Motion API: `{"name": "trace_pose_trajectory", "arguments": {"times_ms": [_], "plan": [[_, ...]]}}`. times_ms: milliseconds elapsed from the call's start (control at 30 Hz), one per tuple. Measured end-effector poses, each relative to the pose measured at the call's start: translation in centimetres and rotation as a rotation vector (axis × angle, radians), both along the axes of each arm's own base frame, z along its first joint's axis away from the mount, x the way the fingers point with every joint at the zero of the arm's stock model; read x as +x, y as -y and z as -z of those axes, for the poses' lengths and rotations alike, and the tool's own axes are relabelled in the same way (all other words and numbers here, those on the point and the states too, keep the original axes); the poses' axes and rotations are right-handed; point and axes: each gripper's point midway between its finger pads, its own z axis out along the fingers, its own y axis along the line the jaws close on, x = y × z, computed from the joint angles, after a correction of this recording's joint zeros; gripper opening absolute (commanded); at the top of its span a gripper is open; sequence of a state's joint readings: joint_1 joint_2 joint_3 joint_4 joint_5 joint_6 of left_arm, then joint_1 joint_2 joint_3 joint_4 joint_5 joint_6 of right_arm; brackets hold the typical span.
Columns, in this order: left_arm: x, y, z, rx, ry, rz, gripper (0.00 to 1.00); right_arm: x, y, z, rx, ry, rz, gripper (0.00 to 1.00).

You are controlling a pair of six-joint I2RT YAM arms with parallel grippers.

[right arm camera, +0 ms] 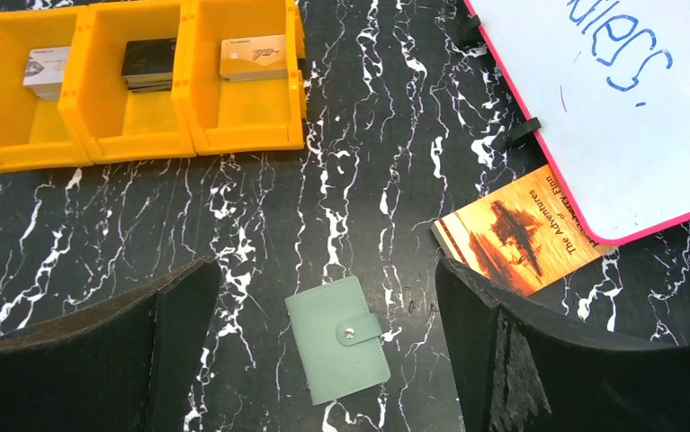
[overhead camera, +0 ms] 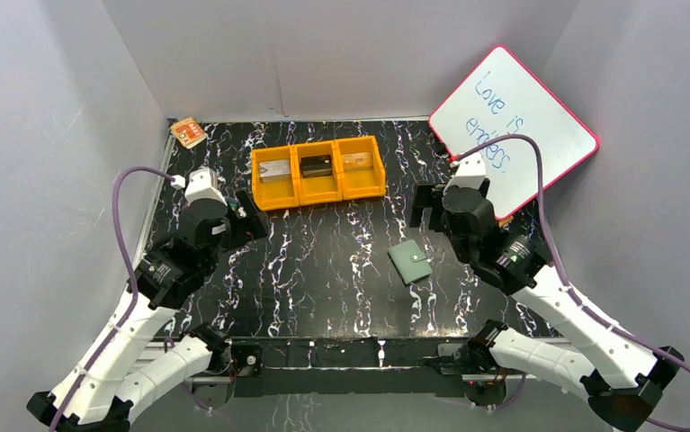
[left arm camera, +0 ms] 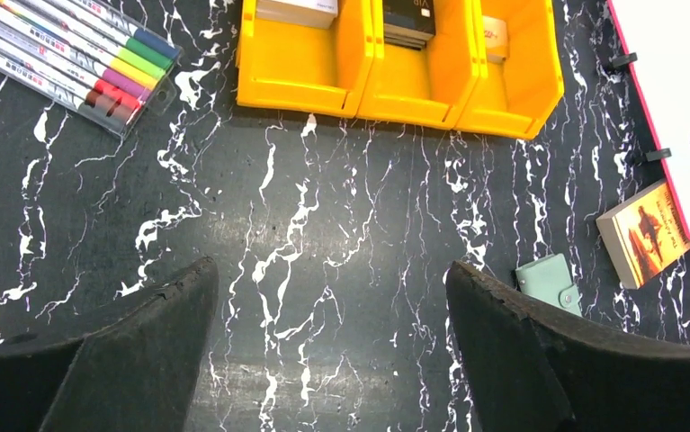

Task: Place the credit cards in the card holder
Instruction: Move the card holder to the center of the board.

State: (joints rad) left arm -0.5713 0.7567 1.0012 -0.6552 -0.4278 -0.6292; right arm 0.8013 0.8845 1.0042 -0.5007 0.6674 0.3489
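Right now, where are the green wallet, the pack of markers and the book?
wallet (right arm camera: pixel 334 355): right wrist view, middle of its closed cover.
markers (left arm camera: pixel 71 61): left wrist view, middle of the clear pack.
book (right arm camera: pixel 523 232): right wrist view, centre of its orange cover.

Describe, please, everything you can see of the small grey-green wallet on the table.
The small grey-green square folding card holder looks like soft faux leather, with a tab closed by a silver snap. It lies shut, flat and slightly skewed on the black white-veined table, well apart from the orange plastic tray. Nothing else touches it.
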Motion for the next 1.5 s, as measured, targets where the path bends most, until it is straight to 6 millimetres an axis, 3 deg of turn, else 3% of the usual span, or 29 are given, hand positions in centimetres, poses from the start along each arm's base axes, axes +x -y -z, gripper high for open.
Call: {"name": "trace_pose_trajectory", "arguments": {"times_ms": [167,367,533,667,733,867,1033,1233,1500], "plan": [[-0.4,0.2,0.3,-0.007,-0.007,0.021,0.95,-0.3,0.1,-0.5,0.024,0.013,-0.005,0.98],[-0.7,0.8,0.2,-0.031,0.018,0.064,0.95,0.2,-0.1,0.2,0.030,0.011,0.017,0.96],[-0.7,0.9,2.0,-0.014,-0.015,0.069,0.95,0.0,-1.2,1.6,0.018,-0.037,-0.036,0.94],[-0.9,0.9,3.7,-0.003,-0.042,0.074,0.95,-0.2,-2.9,4.4,0.015,-0.142,-0.119,0.92],[-1.2,0.9,4.7,-0.002,-0.051,0.081,0.95,-0.3,-2.8,6.5,0.028,-0.211,-0.134,0.98],[-1.7,1.0,5.7,-0.017,-0.048,0.103,0.95,-0.5,-1.1,11.1,0.074,-0.368,-0.098,0.99],[-2.1,1.2,5.8,-0.031,-0.033,0.129,0.95,-1.0,1.5,15.3,0.140,-0.502,-0.003,0.98],[-2.1,1.5,5.5,-0.038,-0.019,0.143,0.94,-2.4,2.5,18.5,0.184,-0.567,0.048,0.85],[-2.0,1.7,5.5,-0.039,-0.016,0.150,0.94,-2.4,1.4,20.6,0.241,-0.612,0.031,0.74]]}}
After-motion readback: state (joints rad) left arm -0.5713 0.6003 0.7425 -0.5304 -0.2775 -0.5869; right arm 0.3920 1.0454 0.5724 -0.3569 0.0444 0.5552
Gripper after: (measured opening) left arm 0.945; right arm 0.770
